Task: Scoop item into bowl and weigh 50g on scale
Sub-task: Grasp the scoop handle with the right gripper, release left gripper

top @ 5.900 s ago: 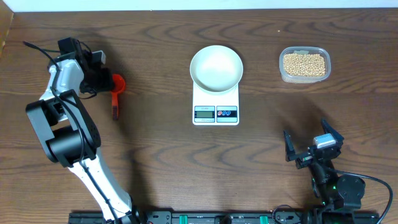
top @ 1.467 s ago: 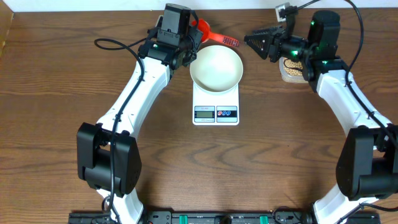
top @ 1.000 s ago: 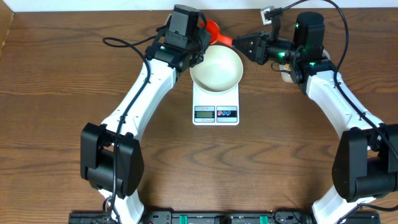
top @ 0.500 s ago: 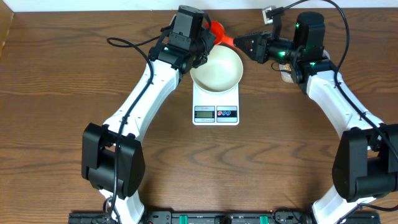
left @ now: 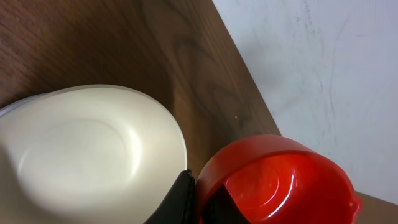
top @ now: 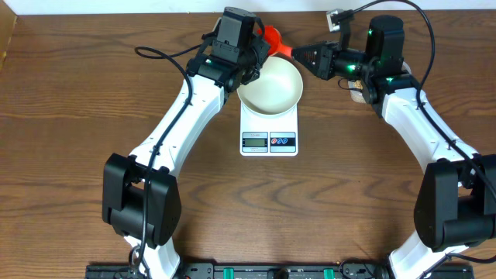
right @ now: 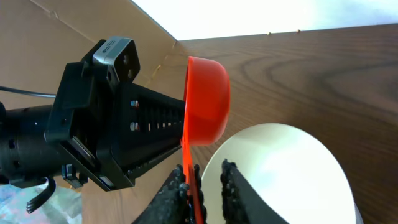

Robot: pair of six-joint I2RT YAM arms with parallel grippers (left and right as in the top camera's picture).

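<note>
scoop held between two grippers above the bowl

the wooden table (top: 93, 93) carries a white scale (top: 269, 128) at its centre, display and buttons facing the near edge. both arms reach in over the far side of the table. the white bowl (top: 270, 84) sits on the scale and shows nothing inside in any view. a clear tub (top: 355, 93) lies to the right of the bowl, almost wholly under the right arm, so the beans cannot be made out.

the red scoop (right: 208, 106) hangs in the air over the far rim of the bowl, cup tipped on its side. the left gripper (top: 257, 46) grasps it at the cup end, with one black fingertip (left: 182, 200) against the red wall. the right gripper (right: 204, 180) straddles the handle, jaws parted: the handle touches one finger (right: 177, 190), and a gap shows between it and the other.
</note>
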